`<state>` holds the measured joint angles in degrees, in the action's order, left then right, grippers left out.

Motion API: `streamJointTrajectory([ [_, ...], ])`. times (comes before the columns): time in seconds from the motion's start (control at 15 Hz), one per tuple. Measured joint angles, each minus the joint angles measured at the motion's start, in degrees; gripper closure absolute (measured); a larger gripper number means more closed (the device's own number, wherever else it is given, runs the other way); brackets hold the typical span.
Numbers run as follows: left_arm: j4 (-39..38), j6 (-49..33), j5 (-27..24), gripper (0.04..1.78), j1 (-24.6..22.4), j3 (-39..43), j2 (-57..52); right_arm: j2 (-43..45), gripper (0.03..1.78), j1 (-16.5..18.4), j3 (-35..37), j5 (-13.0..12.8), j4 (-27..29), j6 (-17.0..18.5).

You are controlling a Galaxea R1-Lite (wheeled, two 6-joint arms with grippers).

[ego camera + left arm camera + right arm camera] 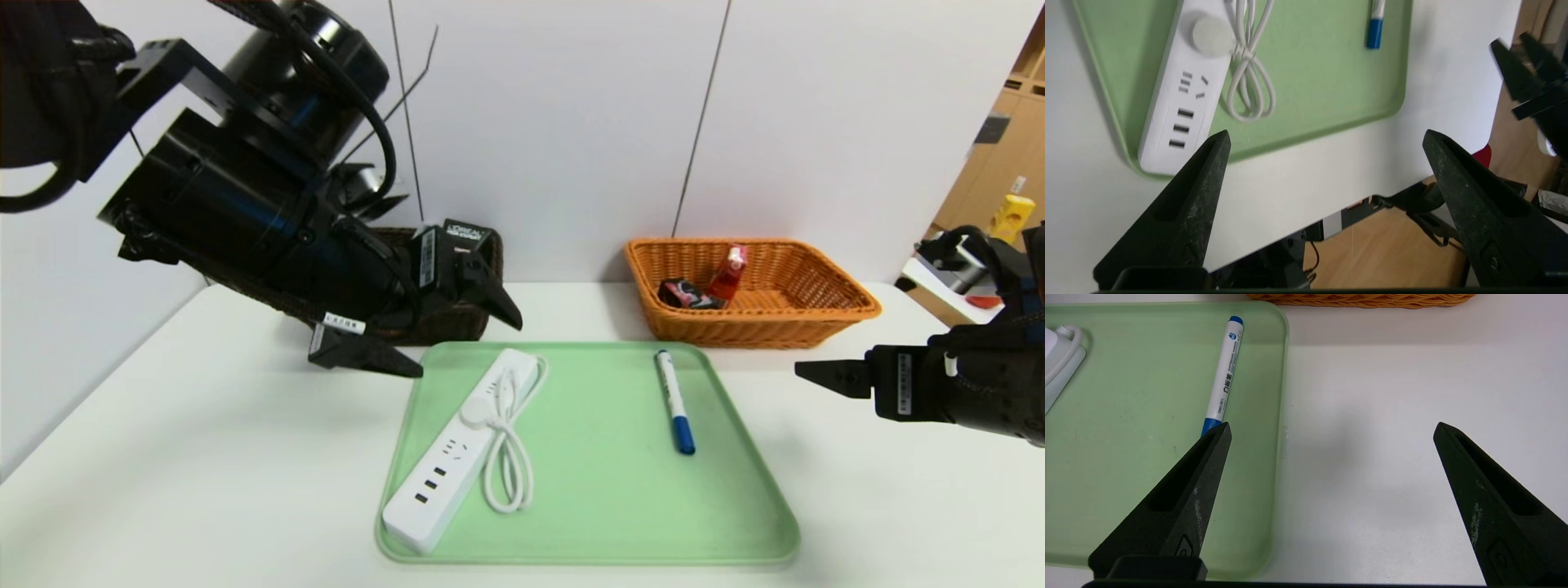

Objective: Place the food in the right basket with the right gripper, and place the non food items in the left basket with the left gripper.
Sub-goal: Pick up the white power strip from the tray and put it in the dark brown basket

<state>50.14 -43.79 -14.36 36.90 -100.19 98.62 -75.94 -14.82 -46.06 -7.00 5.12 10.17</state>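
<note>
White tabletop: both cartons (pixel 702 287) are lodged in the orange basket (pixel 849 306) at upper right; power strip (pixel 457 453) and marker (pixel 674 402) remain on the green tray (pixel 620 490), left gripper (pixel 441 335) and right gripper (pixel 1331 428) both spread empty.

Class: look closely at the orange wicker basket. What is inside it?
Inside the orange wicker basket lie two small cartons: a red one leaning upright and a black one lying beside it. The near wall covers the floor just behind it.

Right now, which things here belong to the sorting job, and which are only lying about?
Job: power strip, marker, L'Oreal tube, two cartons, orange basket, brown basket, left gripper, right gripper.
Lying about: green tray, yellow object.
</note>
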Motion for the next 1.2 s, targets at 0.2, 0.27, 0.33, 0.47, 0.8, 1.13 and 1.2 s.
streamJointTrajectory([
  [0.2,-0.23,-3.64,-0.35,0.15,2.21,2.99,1.02,-0.11,0.10,0.00,-0.16,-0.05,-0.05,-0.09],
  [0.27,-1.85,-5.41,-0.49,0.15,2.89,4.35,1.55,-0.16,0.10,0.00,-0.17,-0.09,-0.05,-0.11],
  [0.33,-4.30,-6.31,-0.52,0.15,3.32,6.25,1.96,-0.17,0.10,0.00,-0.17,-0.09,-0.02,-0.11],
  [0.47,-11.53,-6.95,-0.55,0.14,4.22,12.15,2.50,-0.20,0.10,0.00,-0.17,-0.13,-0.05,-0.06],
  [0.8,-24.73,-10.05,-0.52,0.13,6.97,19.43,3.41,-0.69,0.10,0.09,0.00,-0.17,-0.02,-0.04],
  [1.13,-27.58,-10.29,0.72,0.13,8.44,21.83,5.88,-1.68,0.10,0.06,-0.16,-0.16,-0.16,-0.02],
  [1.2,-27.62,-10.25,0.91,0.13,8.52,21.97,6.50,-1.85,0.10,0.09,-0.16,-0.07,-0.17,-0.02],
])
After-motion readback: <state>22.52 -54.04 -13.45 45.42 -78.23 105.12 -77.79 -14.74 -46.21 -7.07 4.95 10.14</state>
